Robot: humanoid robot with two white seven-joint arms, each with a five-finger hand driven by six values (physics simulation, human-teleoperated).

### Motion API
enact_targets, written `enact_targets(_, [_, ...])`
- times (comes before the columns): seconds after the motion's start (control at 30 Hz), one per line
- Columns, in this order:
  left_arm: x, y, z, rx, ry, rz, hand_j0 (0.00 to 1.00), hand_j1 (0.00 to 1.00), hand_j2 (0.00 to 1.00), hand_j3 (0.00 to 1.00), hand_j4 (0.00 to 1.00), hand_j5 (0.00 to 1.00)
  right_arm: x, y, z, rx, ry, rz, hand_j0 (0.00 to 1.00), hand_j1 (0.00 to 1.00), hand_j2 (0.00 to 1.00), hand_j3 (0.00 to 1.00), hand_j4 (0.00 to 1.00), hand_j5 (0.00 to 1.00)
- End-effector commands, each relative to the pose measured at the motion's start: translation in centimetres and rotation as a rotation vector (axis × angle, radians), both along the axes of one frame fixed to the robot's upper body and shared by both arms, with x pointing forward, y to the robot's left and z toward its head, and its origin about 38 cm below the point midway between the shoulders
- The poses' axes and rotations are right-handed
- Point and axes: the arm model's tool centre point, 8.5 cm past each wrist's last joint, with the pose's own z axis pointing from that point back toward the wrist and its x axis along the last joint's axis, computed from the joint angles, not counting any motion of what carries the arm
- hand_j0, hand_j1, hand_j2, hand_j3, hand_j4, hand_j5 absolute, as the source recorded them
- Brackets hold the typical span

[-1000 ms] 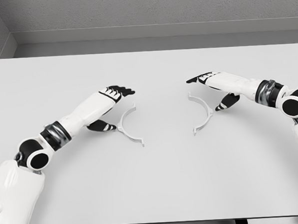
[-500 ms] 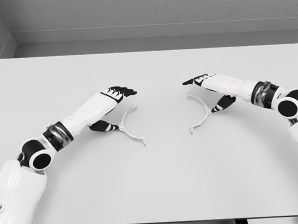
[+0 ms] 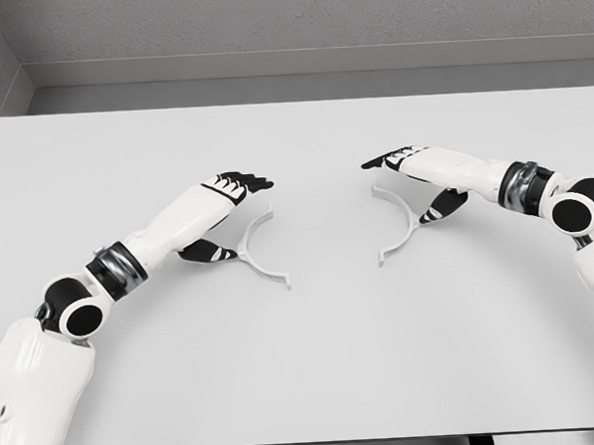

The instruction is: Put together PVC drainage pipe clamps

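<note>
Two white half-ring clamp pieces lie flat on the table, their open sides facing each other. The left clamp half (image 3: pixel 249 261) curves beside my left hand (image 3: pixel 239 218). That hand's fingers (image 3: pixel 243 180) stretch out flat above the piece's far end, and its thumb (image 3: pixel 207 252) rests against the outer curve. The right clamp half (image 3: pixel 411 226) lies by my right hand (image 3: pixel 400 190). Its fingers (image 3: pixel 388 160) reach over the piece's far end, and the thumb (image 3: pixel 442 207) sits at the outer curve. Both hands are open, and neither piece is lifted.
The white table (image 3: pixel 314 361) spans the whole view, with a grey wall behind its far edge. A gap of bare surface separates the two clamp halves. No other objects show.
Both hands have edged slightly inward toward the middle. Each clamp half has slid a little toward the centre with its hand.
</note>
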Motion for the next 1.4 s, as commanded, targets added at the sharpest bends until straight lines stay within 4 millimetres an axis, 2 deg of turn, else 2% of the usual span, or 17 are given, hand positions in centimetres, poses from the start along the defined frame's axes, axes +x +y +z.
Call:
enact_targets(0.0, [0.0, 0.0, -0.1, -0.007, 0.005, 0.002, 1.00, 1.00, 1.00, 1.00, 1.00, 1.00, 0.0, 0.0, 0.1, 0.006, 0.000, -0.001, 1.00, 1.00, 1.00, 1.00, 1.00, 1.00])
enact_targets(0.13, [0.2, -0.4, 0.0, -0.011, 0.004, -0.006, 1.00, 1.00, 1.00, 1.00, 1.00, 1.00, 0.0, 0.6, 0.0, 0.018, 0.001, 0.006, 1.00, 1.00, 1.00, 1.00, 1.00, 1.00])
enact_targets(1.13, [0.6, -2.3, -0.1, -0.033, 0.028, 0.004, 1.00, 1.00, 1.00, 1.00, 1.00, 1.00, 0.1, 0.7, 0.0, 0.022, 0.001, 0.005, 1.00, 1.00, 1.00, 1.00, 1.00, 1.00])
enact_targets(1.27, [0.5, -2.3, 0.0, -0.033, 0.027, 0.003, 1.00, 1.00, 1.00, 1.00, 1.00, 1.00, 0.0, 0.4, 0.8, 0.029, -0.020, 0.010, 1.00, 1.00, 1.00, 1.00, 1.00, 1.00])
enact_targets(1.37, [0.5, -2.3, 0.1, -0.034, 0.023, 0.002, 1.00, 1.00, 1.00, 1.00, 1.00, 1.00, -0.7, -0.8, 2.4, -0.009, -0.059, 0.022, 1.00, 1.00, 1.00, 1.00, 1.00, 1.00])
